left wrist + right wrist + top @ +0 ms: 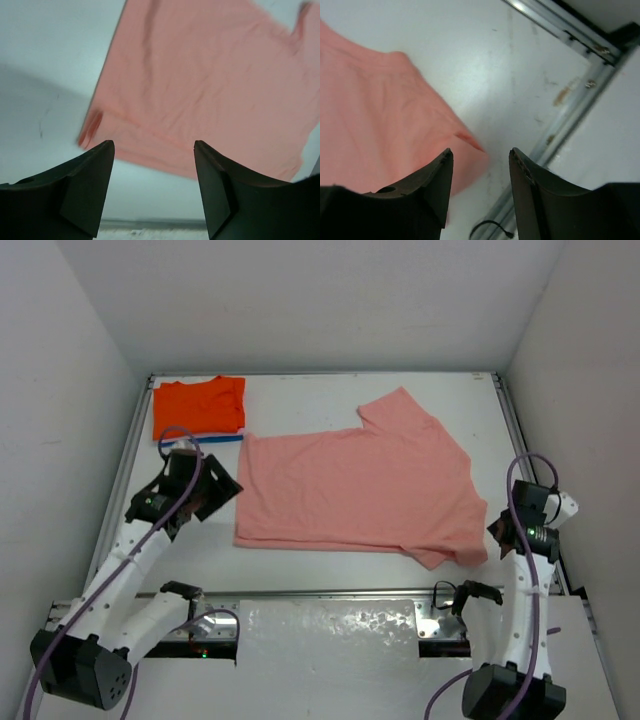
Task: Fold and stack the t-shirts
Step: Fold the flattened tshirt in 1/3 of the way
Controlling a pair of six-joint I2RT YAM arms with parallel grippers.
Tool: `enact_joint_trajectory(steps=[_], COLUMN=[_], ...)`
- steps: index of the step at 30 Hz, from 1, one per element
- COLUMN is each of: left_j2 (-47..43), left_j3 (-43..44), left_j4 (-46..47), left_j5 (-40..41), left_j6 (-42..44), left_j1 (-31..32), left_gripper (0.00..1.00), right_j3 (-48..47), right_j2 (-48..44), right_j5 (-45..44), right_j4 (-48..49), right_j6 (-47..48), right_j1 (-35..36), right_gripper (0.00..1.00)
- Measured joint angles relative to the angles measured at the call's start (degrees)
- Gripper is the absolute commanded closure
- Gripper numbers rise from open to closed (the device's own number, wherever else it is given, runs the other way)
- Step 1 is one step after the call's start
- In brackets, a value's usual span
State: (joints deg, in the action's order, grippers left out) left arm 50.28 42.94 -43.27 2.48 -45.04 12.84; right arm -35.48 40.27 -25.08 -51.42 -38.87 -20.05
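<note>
A pale salmon-pink t-shirt (355, 485) lies spread flat in the middle of the white table (330, 390), one sleeve pointing to the back. An orange t-shirt (198, 406) sits folded at the back left, on top of a blue one whose edge (215, 439) shows along its front. My left gripper (213, 490) hovers open just left of the pink shirt's left edge (105, 115), holding nothing. My right gripper (500, 532) stands open beside the shirt's front right corner (470, 150), also holding nothing.
A metal rail (330, 592) runs along the table's front edge, with a foil-covered panel (330, 625) below it. Another metal rail (570, 115) lies right of the right gripper, and a loose cable lies by the front rail. White walls close in on three sides.
</note>
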Motion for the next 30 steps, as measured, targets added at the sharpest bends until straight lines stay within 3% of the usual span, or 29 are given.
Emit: enact_joint_trajectory(steps=[5,10,14,23,30], left_j2=[10.3,25.6,36.8,49.2,60.0], left_j3=[10.5,11.5,14.6,23.3,31.7], left_j4=[6.8,15.2,18.5,24.3,25.4], left_j5=[3.7,2.5,0.1,-3.1,-4.3], left_j6=[3.6,7.8,10.3,13.7,15.3], left_j1=[0.0,0.0,0.3,1.4,2.3], left_gripper=[0.4,0.42,0.44,0.44,0.45], right_j3=[-2.2,-11.3,-18.6,-26.1,-31.6], right_j2=[10.3,31.6,43.1,59.9,67.6], right_j5=[7.3,16.5,23.2,35.8,37.7], right_j4=[9.6,16.3,21.5,32.6,36.1], right_j6=[2.7,7.0,10.5,14.3,13.2], right_j1=[0.0,1.8,3.7,6.3,7.2], right_gripper=[0.54,0.58,0.59,0.59,0.6])
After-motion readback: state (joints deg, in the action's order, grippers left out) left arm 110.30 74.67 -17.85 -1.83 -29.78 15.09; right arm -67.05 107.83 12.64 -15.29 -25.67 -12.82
